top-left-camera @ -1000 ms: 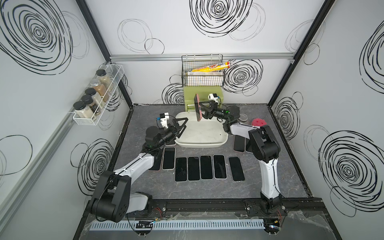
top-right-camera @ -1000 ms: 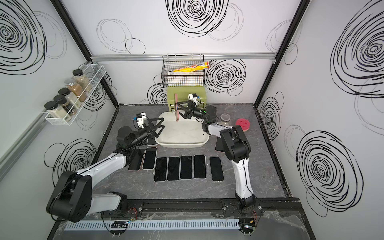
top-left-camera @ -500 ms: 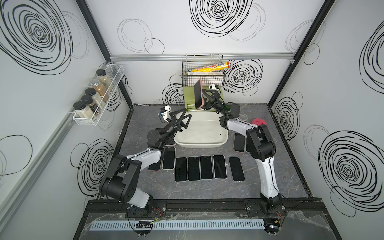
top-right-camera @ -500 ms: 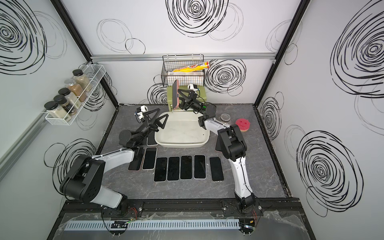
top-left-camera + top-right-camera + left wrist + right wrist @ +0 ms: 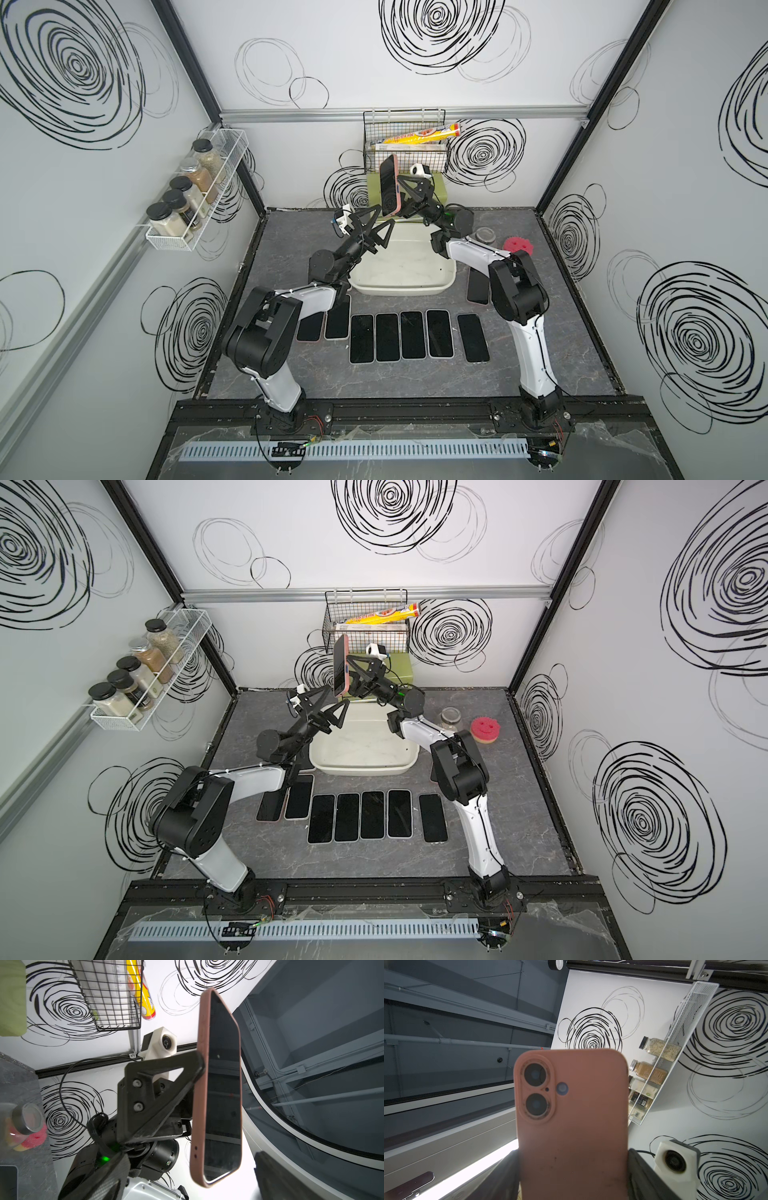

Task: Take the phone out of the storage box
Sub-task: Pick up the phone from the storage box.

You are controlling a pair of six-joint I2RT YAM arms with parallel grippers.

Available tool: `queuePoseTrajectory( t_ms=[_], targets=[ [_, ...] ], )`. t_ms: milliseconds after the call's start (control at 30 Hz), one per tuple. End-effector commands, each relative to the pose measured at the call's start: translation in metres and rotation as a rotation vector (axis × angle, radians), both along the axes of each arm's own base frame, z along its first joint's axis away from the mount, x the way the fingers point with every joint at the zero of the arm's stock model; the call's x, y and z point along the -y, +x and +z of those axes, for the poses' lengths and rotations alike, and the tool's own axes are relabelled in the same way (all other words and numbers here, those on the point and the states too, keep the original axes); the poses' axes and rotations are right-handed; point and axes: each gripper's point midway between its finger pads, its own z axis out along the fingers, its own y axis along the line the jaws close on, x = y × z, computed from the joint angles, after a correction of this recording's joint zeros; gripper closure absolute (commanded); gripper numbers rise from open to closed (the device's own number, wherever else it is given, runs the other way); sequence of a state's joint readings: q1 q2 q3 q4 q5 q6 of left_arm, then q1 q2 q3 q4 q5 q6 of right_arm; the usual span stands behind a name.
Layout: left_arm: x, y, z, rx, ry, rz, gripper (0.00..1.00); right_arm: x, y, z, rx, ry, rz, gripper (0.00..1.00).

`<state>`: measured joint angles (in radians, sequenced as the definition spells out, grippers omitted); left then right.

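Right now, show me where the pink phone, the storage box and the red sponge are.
pink phone (image 5: 389,188), in a top view, on its dark screen.
storage box (image 5: 401,288), in a top view, on its front wall.
red sponge (image 5: 484,728), in a top view, on its top face.

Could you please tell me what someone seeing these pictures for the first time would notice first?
The phone in a pink case stands out: the right pincer holds it upright in the air, above the far end of the off-white storage box. The left pincer hangs open close to it. In front of the box, a row of dark phones lies flat on the grey table.
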<state>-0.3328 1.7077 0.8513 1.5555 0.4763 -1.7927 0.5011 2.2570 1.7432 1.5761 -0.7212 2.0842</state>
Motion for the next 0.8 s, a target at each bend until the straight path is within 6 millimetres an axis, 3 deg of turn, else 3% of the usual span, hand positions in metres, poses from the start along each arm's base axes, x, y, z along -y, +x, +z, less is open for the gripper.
queuePoseTrajectory(
  t_ms=[0, 233, 367, 633, 767],
  targets=[
    [-0.022, -0.048, 0.069, 0.348, -0.136, 0.021, 0.01, 0.032, -0.055, 0.056, 0.108, 0.172, 0.148, 0.63],
    [-0.019, -0.046, 0.073, 0.361, -0.145, 0.019, 0.02, 0.031, -0.055, 0.060, 0.099, 0.192, 0.154, 0.65],
    [-0.019, -0.046, 0.075, 0.363, -0.152, 0.018, 0.08, 0.029, -0.056, 0.064, 0.098, 0.210, 0.163, 0.66],
    [-0.016, -0.045, 0.090, 0.380, -0.186, -0.019, 0.27, 0.024, -0.060, 0.073, 0.109, 0.228, 0.181, 0.67],
    [-0.016, -0.047, 0.098, 0.392, -0.202, -0.037, 0.49, 0.025, -0.059, 0.073, 0.104, 0.240, 0.178, 0.68]
  ],
)
